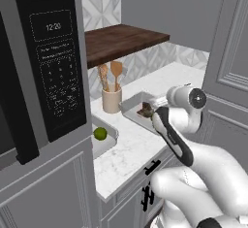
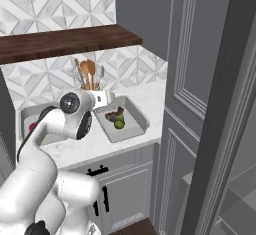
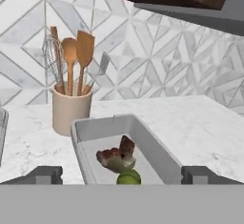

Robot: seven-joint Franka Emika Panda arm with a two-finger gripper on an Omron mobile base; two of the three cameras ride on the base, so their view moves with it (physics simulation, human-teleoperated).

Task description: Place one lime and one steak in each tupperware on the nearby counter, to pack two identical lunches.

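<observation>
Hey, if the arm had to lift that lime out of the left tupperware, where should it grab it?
Probably from straight above, fingers across the lime's widest middle. It is a smooth ball lying low inside the tupperware, whose rim would likely block a sideways approach.

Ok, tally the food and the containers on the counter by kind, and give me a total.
Limes: 2, one in the left tupperware, one in the right tupperware.
Steaks: 2 visible, one in the right tupperware, a reddish piece in the left.
Tupperware: 2.
Utensil cup: 1.
Total: 7.
</observation>
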